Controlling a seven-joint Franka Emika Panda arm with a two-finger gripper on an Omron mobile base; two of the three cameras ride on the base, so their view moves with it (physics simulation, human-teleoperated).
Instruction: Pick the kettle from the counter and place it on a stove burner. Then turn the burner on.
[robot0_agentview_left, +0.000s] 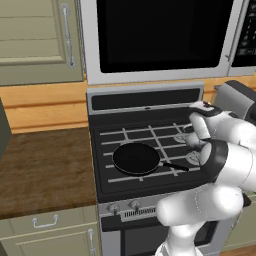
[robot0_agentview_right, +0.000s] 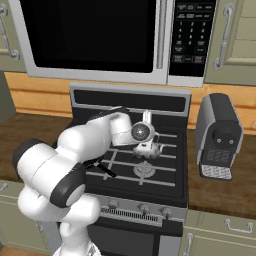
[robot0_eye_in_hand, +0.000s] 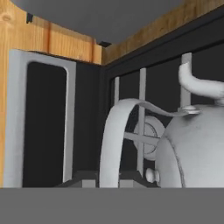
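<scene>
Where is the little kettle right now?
The kettle is over the stove's right side in the right base view, under the gripper, above the front right stove burner and left of the coffee machine.

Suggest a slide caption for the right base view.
White robot arm's claw grips the kettle above the stove's front right burner, coffee machine alongside.

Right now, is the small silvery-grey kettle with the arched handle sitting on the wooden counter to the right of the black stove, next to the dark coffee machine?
Not quite. The small silvery-grey kettle is over the black stove's grey grate bars, at the white arm's gripper, not on the brown wooden counter. The right base view shows it left of the dark coffee machine, which alone occupies that counter.
</scene>
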